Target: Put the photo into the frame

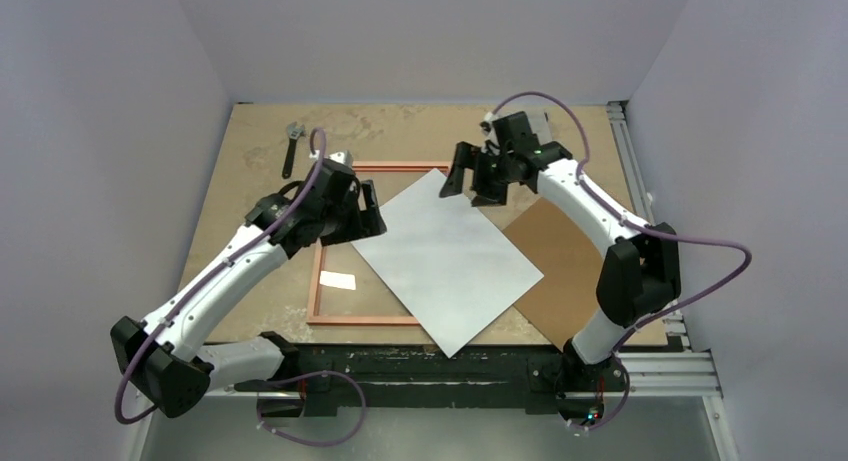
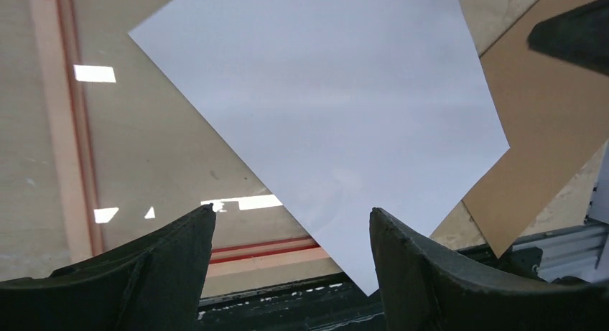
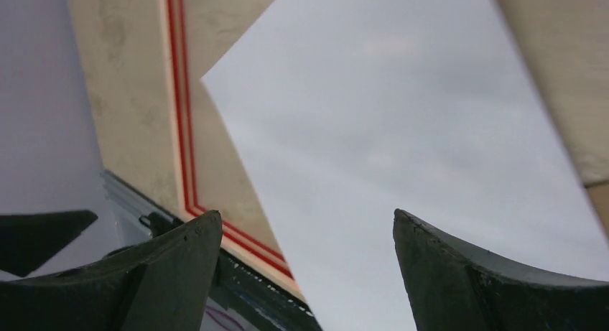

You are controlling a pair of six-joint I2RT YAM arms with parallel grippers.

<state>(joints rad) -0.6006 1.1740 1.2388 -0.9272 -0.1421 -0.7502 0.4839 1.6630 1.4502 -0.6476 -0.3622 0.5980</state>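
The photo (image 1: pixel 450 256) lies white back up, turned diagonally, with its left part over the frame (image 1: pixel 316 281) and its right part over a brown board. The frame lies flat with its pale back up, and its thin red lines show in the left wrist view (image 2: pixel 72 130) and the right wrist view (image 3: pixel 178 94). My left gripper (image 1: pixel 368 213) hovers open over the photo's left edge, with the sheet (image 2: pixel 337 108) below its fingers (image 2: pixel 291 210). My right gripper (image 1: pixel 472 181) stands open above the photo's far corner (image 3: pixel 402 130), nothing between its fingers (image 3: pixel 304 214).
A brown backing board (image 1: pixel 560 261) lies under the photo's right side. A wrench (image 1: pixel 291 144) rests at the far left of the table. A small white patch (image 1: pixel 338 280) shows inside the frame. Metal rails (image 1: pixel 630 151) run along the table's right edge.
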